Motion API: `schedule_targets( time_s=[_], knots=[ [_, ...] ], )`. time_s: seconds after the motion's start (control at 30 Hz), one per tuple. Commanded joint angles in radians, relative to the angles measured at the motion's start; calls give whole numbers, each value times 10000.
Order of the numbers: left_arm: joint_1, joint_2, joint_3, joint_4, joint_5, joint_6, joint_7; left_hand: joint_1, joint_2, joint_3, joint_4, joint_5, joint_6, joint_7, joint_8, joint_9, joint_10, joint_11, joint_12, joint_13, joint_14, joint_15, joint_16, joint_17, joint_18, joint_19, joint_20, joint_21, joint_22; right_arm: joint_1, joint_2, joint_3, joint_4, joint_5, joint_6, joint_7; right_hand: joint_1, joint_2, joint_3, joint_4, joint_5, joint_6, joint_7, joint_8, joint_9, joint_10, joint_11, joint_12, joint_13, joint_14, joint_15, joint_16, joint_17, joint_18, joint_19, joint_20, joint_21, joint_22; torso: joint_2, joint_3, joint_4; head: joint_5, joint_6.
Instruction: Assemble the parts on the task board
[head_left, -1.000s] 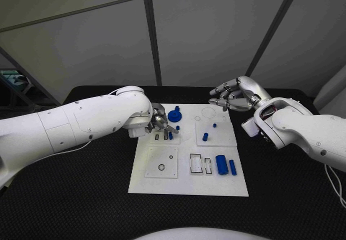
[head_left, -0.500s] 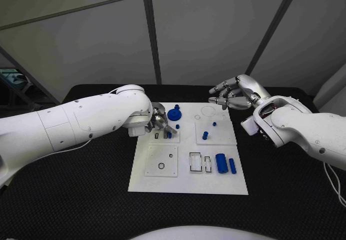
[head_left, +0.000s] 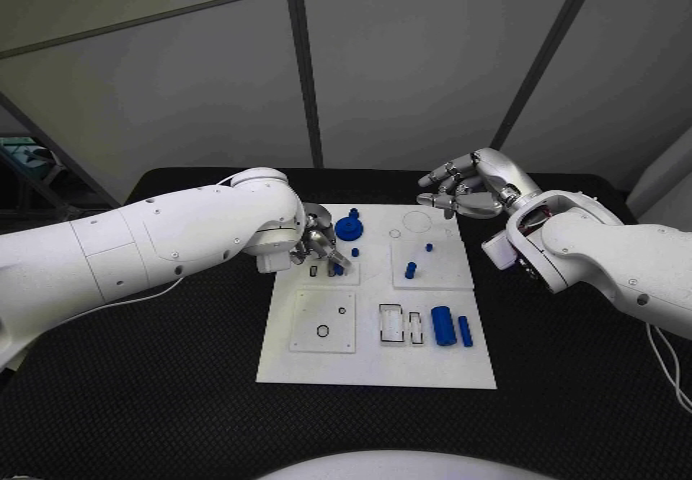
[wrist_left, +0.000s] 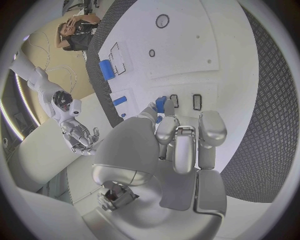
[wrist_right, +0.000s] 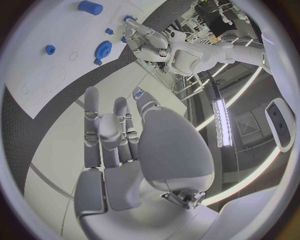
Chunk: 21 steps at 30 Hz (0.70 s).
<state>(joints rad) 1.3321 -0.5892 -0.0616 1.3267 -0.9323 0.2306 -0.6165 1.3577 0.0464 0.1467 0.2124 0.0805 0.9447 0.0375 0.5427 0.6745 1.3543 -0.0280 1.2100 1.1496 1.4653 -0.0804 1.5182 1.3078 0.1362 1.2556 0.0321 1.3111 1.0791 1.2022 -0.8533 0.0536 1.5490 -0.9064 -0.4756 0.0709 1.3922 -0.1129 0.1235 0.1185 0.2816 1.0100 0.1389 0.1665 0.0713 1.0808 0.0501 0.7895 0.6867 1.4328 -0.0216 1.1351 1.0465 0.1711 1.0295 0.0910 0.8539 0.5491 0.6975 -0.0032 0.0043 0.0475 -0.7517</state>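
Note:
The white task board (head_left: 375, 365) lies in the middle of the black table. My left hand (head_left: 320, 248) is low over its far left plate and pinches a small blue part (wrist_left: 160, 104) between the thumb and a finger, just above two small rectangular slots (wrist_left: 197, 102). A blue gear (head_left: 348, 230) stands just beyond that hand. My right hand (head_left: 464, 192) hovers above the board's far right corner with its fingers apart and nothing in them; the right wrist view shows its fingers (wrist_right: 100, 130) and the gear (wrist_right: 103, 48).
On the board's near right lie a blue cylinder (head_left: 443, 327) and a thin blue bar (head_left: 466, 331). Small blue pegs (head_left: 410, 270) stand on the far right plate. The near left plate (head_left: 323, 322) has two small holes.
The fingers of my left hand have shifted slightly over the far left plate. My right hand has barely moved.

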Motion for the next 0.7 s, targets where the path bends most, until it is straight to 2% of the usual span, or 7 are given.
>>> schedule_targets(
  time_s=[0.03, 0.07, 0.1, 0.13, 0.23, 0.33, 0.7],
  knots=[
    [-15, -93, -12, 91, 351, -171, 161, 17, -115, 1161, -590, -64, -89, 2, -20, 84, 10, -75, -51, -35, 831, -54, 26, 1797, -312, -4, -22, -62, 18, 14, 22, 8, -28, 24, 79, 27, 93, -49, 48, 44, 67, -54, -10, 40, -12, -55, 9, -49, -16, 15, 13, -42, -17, 131, 88, 4, -33, -11, 3, -3, 4, 6, -8],
    [-15, -134, -11, 123, 401, -210, 168, -16, -132, 1380, -622, -173, -85, -18, -16, 100, 12, -60, -57, -41, 831, -58, 27, 1799, -308, -5, -25, -65, 24, 14, 26, 8, -40, 29, 85, 26, 93, -49, 48, 44, 67, -54, -10, 40, -12, -55, 9, -49, -16, 15, 13, -42, -17, 131, 88, 4, -33, -11, 3, -3, 6, 5, -9],
    [-15, -177, -11, 157, 440, -248, 174, -99, -269, 1745, -687, -296, -103, -40, -19, 128, 11, -35, -69, -52, 832, -88, 30, 1803, -309, -2, -34, -65, 42, 14, 31, 8, -52, 34, 90, 25, 93, -49, 48, 44, 67, -54, -10, 40, -12, -55, 9, -49, -16, 15, 13, -42, -17, 131, 88, 4, -33, -11, -1, -2, 10, 14, -19],
    [-16, -223, -11, 196, 478, -285, 179, -227, -394, 2003, -705, -296, -99, -20, -8, 156, 21, -64, -69, -52, 831, -81, 30, 1803, -312, -1, -41, -66, 55, 14, 34, 8, -63, 39, 96, 25, 93, -49, 48, 44, 68, -54, -10, 40, -12, -55, 9, -50, -17, 13, 13, -47, -23, 130, 88, 4, -33, -12, -4, -1, 8, 23, -20],
    [-17, -357, -9, 310, 555, -404, 183, -368, -499, 2339, -732, -313, -80, -34, 20, 201, 37, -65, -63, -47, 833, -84, 33, 1808, -314, 5, -49, -63, 75, 13, 41, 8, -89, 54, 107, 27, 92, -50, 49, 45, 71, -54, -10, 40, -12, -56, 9, -50, -18, 10, 14, -59, -36, 130, 88, 4, -34, -12, -5, 2, 16, 22, -12],
    [-17, -508, -8, 442, 595, -528, 172, -685, -731, 2995, -816, -304, -68, -48, 80, 303, 67, -69, -56, -42, 834, -87, 36, 1813, -316, 22, -62, -59, 118, 13, 42, 8, -114, 64, 116, 28, 91, -51, 49, 46, 75, -55, -9, 40, -13, -58, 10, -52, -19, 6, 14, -71, -47, 130, 88, 4, -37, -14, -7, 0, 9, 34, -12],
    [-24, -903, -9, 813, 399, -1279, 157, -1115, -1101, 4011, -1120, -321, -55, -70, 237, 516, 158, -108, 27, 38, 838, -110, 43, 1825, -345, 124, -79, 10, 289, 12, 37, 7, -173, 85, 140, 31, 88, -52, 50, 51, 81, -57, -7, 40, -13, -61, 11, -55, -21, 1, 15, -84, -59, 129, 89, 4, -41, -16, -1, 4, 10, 97, -31]
  ],
)
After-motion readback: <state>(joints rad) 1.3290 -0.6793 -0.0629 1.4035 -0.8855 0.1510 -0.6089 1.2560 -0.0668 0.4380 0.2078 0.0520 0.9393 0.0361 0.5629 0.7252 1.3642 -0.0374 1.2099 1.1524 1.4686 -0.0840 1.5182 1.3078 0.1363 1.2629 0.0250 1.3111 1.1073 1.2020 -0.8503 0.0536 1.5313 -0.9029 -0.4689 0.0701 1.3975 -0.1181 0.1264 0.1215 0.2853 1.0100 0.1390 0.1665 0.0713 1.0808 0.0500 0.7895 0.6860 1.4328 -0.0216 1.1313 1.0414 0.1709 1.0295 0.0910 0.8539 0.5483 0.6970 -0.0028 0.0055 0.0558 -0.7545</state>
